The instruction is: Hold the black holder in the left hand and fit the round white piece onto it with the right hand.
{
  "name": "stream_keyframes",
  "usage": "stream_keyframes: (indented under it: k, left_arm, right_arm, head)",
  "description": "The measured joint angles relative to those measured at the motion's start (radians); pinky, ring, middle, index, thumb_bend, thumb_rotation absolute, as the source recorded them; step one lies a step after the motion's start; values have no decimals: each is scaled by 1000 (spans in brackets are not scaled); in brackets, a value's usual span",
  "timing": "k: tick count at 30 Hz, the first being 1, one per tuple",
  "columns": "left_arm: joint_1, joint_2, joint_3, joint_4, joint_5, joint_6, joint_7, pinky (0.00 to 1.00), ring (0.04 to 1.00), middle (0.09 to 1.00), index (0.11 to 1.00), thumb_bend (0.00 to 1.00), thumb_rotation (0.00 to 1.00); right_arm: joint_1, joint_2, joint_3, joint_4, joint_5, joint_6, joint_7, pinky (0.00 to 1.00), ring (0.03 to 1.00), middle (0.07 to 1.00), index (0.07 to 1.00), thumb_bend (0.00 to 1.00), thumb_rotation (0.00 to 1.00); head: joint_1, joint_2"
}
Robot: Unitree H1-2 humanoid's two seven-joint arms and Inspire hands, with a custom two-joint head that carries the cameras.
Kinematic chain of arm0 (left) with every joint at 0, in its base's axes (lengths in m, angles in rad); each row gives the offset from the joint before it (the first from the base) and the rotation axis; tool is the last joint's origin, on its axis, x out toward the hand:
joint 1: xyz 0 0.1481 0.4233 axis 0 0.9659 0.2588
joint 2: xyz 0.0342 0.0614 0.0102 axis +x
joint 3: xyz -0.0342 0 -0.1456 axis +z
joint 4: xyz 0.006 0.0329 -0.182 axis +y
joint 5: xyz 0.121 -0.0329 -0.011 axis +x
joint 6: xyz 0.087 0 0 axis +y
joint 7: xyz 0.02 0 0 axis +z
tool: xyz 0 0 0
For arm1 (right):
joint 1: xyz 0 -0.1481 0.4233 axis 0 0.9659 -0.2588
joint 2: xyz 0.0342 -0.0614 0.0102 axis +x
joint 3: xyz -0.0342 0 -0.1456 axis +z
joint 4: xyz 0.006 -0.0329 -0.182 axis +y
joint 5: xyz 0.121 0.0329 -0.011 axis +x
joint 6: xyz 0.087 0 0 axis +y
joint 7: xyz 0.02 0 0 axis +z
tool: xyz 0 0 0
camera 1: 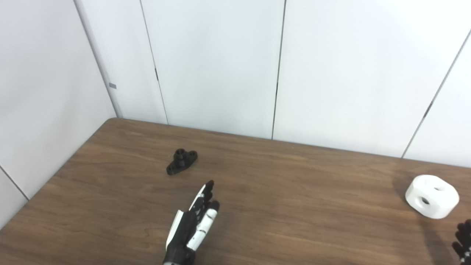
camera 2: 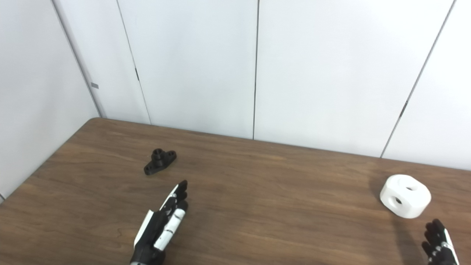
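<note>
The black holder [camera 1: 181, 161] lies flat on the brown table [camera 1: 279, 191], left of centre, a short hub standing up from its middle. My left hand [camera 1: 193, 221] hovers a little nearer than it, open, fingers stretched out toward the holder, holding nothing. The round white piece [camera 1: 432, 196] sits at the table's right side, holes showing in its top and side. My right hand [camera 2: 438, 243] comes in at the bottom right corner, just nearer than the white piece, fingers spread and open, empty.
White wall panels [camera 1: 220, 66] rise close behind the table's far edge and along its left side. The table's far left corner [camera 1: 112, 120] is rounded.
</note>
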Motion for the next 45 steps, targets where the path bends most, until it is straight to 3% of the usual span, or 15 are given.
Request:
stream_keyframes:
  k: [5, 11, 13, 17, 20, 24, 32, 39, 45]
  left_arm:
    - [-7, 7, 25, -81, 174, 74, 49, 877, 904, 926, 918, 586, 196]
    - [-49, 37, 83, -153, 295, 201, 49, 877, 920, 940, 920, 675, 173]
    - [-82, 69, 101, -157, 342, 238, 47, 810, 880, 914, 904, 735, 209]
    - [-158, 142, 142, -145, 424, 273, 53, 855, 914, 921, 890, 788, 171]
    - [-200, 164, 153, -133, 459, 274, 58, 828, 907, 917, 872, 808, 159]
    - [-237, 175, 157, -76, 510, 274, 73, 813, 909, 902, 856, 840, 218]
    - [-336, 268, 158, 61, 589, 308, 86, 899, 947, 908, 848, 861, 328]
    - [-368, 292, 112, 202, 633, 337, 85, 984, 959, 927, 830, 918, 382]
    - [-409, 318, 63, 333, 656, 370, 85, 1000, 976, 941, 832, 936, 409]
  right_arm:
    - [-3, -1, -12, 6, 15, 0, 3, 1000, 1000, 991, 1000, 629, 1000]
    - [-5, -9, -20, 21, 6, 0, 2, 1000, 1000, 987, 1000, 634, 1000]
    - [-1, -10, -22, 20, 6, 0, 3, 1000, 1000, 984, 1000, 613, 1000]
    - [0, -9, -23, 18, 3, 4, 3, 1000, 1000, 974, 1000, 586, 1000]
    - [1, -9, -23, 15, -1, 20, 3, 1000, 1000, 975, 1000, 569, 1000]
    - [5, -10, -23, 6, 3, 31, 4, 1000, 1000, 979, 1000, 570, 1000]
    - [8, -9, -25, 5, 4, 31, 6, 1000, 1000, 965, 1000, 578, 1000]
    - [12, -8, -25, 0, 4, 33, 6, 1000, 1000, 964, 1000, 598, 1000]
    - [19, -6, -25, -6, 4, 33, 6, 1000, 1000, 961, 1000, 600, 1000]
  head:
    - [5, 3]
    - [0, 5]
    - [-9, 5]
    - [-25, 11]
    - [-26, 15]
    - [-25, 18]
    - [-32, 21]
    - [-37, 29]
    - [-43, 32]
